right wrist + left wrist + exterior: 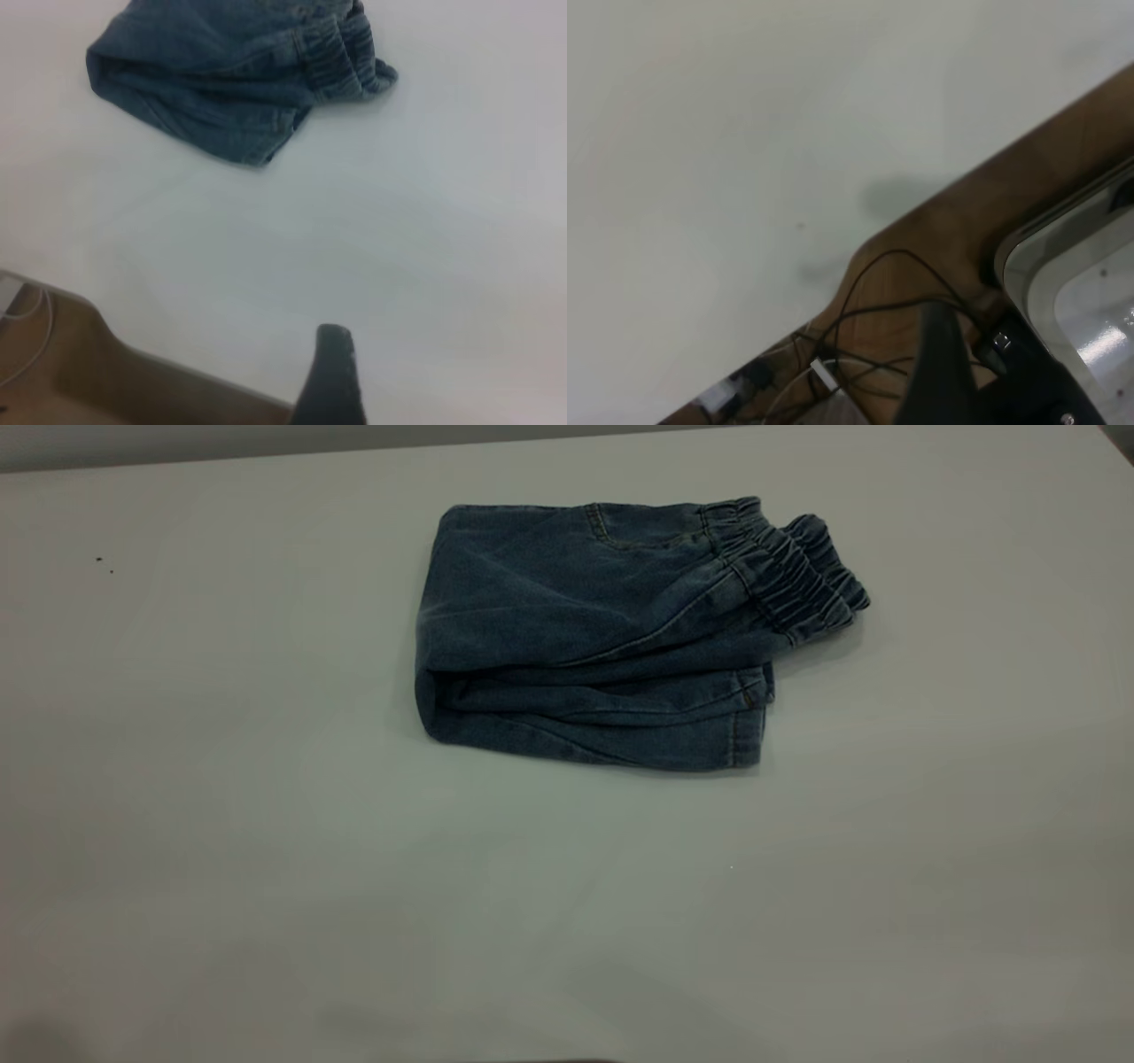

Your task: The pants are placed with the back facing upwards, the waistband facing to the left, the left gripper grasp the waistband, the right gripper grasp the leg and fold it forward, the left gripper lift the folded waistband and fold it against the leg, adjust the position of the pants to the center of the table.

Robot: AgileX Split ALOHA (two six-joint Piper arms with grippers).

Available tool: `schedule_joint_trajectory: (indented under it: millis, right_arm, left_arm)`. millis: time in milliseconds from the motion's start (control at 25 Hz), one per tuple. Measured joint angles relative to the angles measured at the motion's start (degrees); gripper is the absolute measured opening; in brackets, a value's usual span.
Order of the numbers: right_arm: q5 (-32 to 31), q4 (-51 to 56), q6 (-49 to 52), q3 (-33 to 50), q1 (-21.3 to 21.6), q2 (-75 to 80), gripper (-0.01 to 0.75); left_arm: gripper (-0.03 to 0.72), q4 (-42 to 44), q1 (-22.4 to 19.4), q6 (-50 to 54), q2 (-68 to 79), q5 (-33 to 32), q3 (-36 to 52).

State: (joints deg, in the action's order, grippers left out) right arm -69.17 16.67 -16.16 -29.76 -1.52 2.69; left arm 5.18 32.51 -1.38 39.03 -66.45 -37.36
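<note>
The pants (pixel 602 638) lie folded into a compact blue denim bundle on the white table (pixel 266 824), a little behind its middle. The ruched waistband (pixel 797 576) lies on top at the bundle's right end, and a stitched leg hem (pixel 749 726) shows at the front right. Neither arm appears in the exterior view. In the right wrist view the pants (pixel 221 80) and waistband (pixel 341 57) lie far from my right gripper (pixel 332 376), which is over bare table by the edge. My left gripper (pixel 943 363) hangs over the table's edge, with no cloth near it.
A brown wooden rim (pixel 1063 168) borders the table by the left arm, with black cables (pixel 877 336) and a clear panel (pixel 1081 292) beside it. Another stretch of brown rim (pixel 80 372) lies near the right arm. Tiny dark specks (pixel 104 564) mark the far left.
</note>
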Motion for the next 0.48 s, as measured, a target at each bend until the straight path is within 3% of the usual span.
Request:
schedule_joint_trajectory:
  millis: [240,480]
  right_arm:
    - [2.2,-0.4,0.1,2.3,0.0,-3.2,0.547]
    - [2.3,-0.4,0.1,2.4,0.0,-3.3,0.547]
  left_arm:
    - [0.475,-0.3,0.0,0.0,-8.5,5.5,7.5]
    - [0.475,-0.8,0.0,0.0,-13.8,5.8,8.2]
